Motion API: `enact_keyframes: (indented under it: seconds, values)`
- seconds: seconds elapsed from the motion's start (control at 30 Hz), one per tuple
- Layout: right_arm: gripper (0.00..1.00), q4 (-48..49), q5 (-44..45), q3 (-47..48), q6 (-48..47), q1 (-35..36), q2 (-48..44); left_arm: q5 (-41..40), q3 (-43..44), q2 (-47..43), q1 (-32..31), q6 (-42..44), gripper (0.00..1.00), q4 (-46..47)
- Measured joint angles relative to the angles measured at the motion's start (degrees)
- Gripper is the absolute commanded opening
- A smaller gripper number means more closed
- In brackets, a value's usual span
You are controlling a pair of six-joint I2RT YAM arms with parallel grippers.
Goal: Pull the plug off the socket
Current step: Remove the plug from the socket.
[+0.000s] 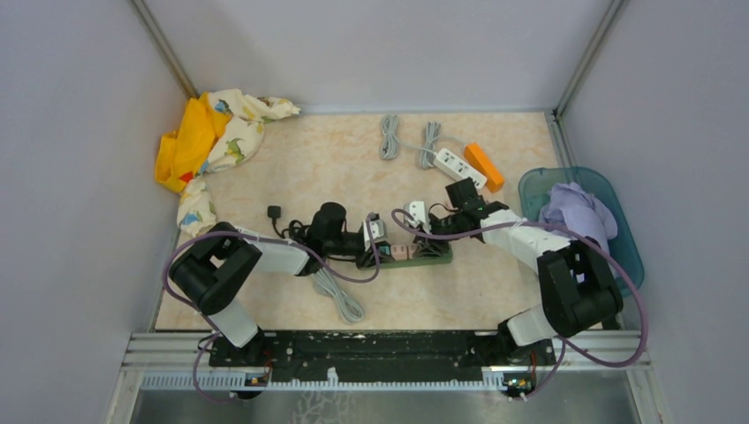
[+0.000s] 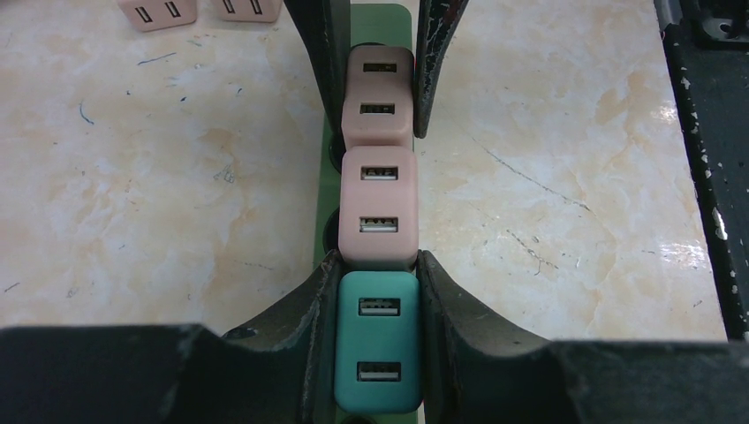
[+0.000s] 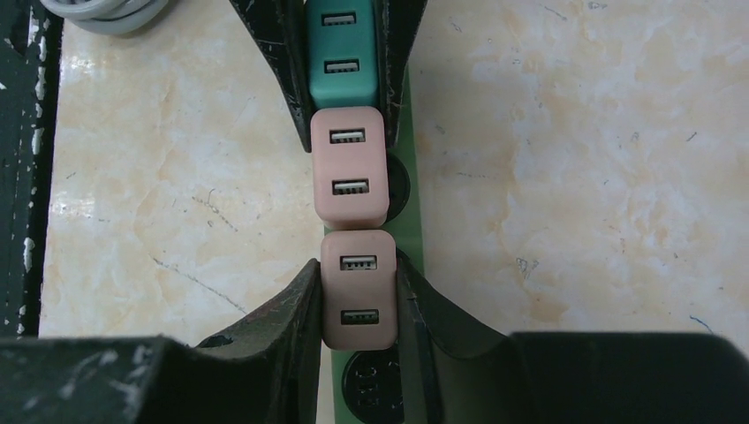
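Observation:
A green socket strip (image 1: 439, 256) lies between the two arms and carries three plugs in a row. In the left wrist view my left gripper (image 2: 378, 281) is shut on the teal plug (image 2: 378, 340), one finger pressed on each side. Beyond it stand a middle pink plug (image 2: 378, 208) and a far pink plug (image 2: 378, 97). In the right wrist view my right gripper (image 3: 357, 272) is shut on that end pink plug (image 3: 358, 291), which sits in the strip (image 3: 411, 243). An empty socket (image 3: 375, 387) shows just below it.
Two loose pink plugs (image 2: 157, 11) lie on the marble top beside the strip. A grey coiled cable (image 1: 340, 299) is near the left arm. A white strip (image 1: 461, 165), an orange block (image 1: 484, 166), a teal bin (image 1: 623, 238) and a yellow cloth (image 1: 190, 141) are farther off.

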Motion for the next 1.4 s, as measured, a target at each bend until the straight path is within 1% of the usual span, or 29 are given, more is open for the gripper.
enact_keyframes:
  seconds: [0.1,0.2,0.4,0.5,0.57,0.73,0.9,0.97,1.2,1.3,1.4]
  values:
    - [0.0,0.4,0.5,0.0,1.4,-0.1,-0.5,0.0,0.1,0.0,0.1,-0.1,0.01,0.0]
    - [0.0,-0.1,0.2,0.0,0.8,-1.0,-0.6,0.0,0.2,0.0,0.1,-0.1,0.01,0.0]
    - [0.0,-4.0,-1.8,0.2,-6.6,-1.7,-0.9,0.4,0.6,0.4,0.0,-0.1,0.01,0.0]
    - [0.0,-5.5,-2.6,0.2,-8.9,-1.3,-0.8,0.7,0.6,0.4,-0.1,-0.1,0.01,-0.2]
    - [0.0,-4.8,-1.9,0.2,-7.9,-0.4,-0.8,0.9,0.6,0.4,-0.1,-0.2,0.01,-0.4]
    - [0.0,-1.1,0.2,0.2,-0.3,0.3,-0.8,1.1,0.6,0.4,0.2,-0.3,0.01,-0.4]
    - [0.0,0.4,-0.2,0.0,3.6,-1.4,-0.8,1.0,0.8,0.4,0.3,-0.4,0.01,-0.4]
    - [0.0,-0.1,-2.0,0.0,2.4,-2.6,-0.8,0.9,1.0,0.5,0.2,-0.2,0.01,-0.1]
    - [0.0,-5.6,-6.3,0.0,-8.5,-3.8,-0.9,1.4,1.4,0.8,0.0,-0.3,0.01,-0.2]
    - [0.0,-5.1,-5.6,0.1,-8.3,-2.7,-0.9,1.5,1.4,0.9,-0.1,-0.3,0.01,-0.4]
    - [0.0,-3.0,-3.8,0.1,-4.7,-1.6,-1.1,1.7,1.4,0.9,0.0,-0.5,0.01,-0.6]
